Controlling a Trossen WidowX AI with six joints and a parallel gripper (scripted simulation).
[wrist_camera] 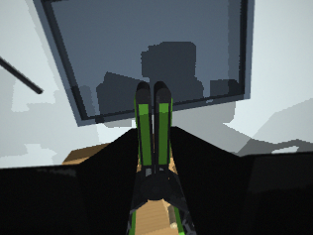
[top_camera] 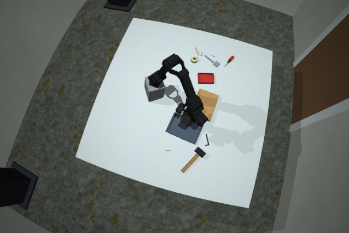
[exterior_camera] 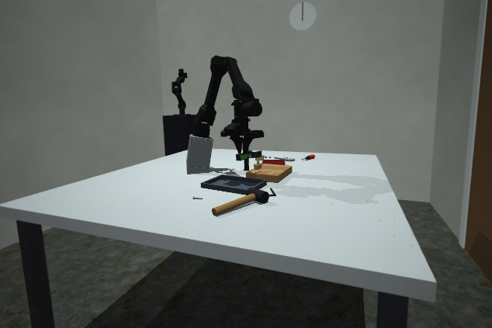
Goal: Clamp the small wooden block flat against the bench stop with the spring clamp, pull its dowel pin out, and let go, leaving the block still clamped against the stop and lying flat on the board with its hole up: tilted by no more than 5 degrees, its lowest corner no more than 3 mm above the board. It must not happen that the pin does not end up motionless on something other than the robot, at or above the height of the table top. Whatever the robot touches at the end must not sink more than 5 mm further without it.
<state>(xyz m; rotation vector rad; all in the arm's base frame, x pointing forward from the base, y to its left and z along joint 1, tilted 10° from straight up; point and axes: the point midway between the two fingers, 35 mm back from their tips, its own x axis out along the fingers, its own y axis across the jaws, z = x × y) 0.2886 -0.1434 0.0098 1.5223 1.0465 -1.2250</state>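
The tool (wrist_camera: 153, 93) is closed on the green-and-black spring clamp (wrist_camera: 147, 123), carried above the dark grey tray's (exterior_camera: 214, 186) edge. Just beyond lies the tan wooden board (exterior_camera: 274, 175) with the small wooden block (exterior_camera: 258, 166) and its upright pin.

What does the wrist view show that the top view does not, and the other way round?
Only the wrist view: the green-and-black spring clamp held in the shut tool, its tips pointing at the tray.
Only the top view: the hammer, red tray, screwdriver and the arm's grey base.
Both: the dark blue tray and a part of the wooden board.
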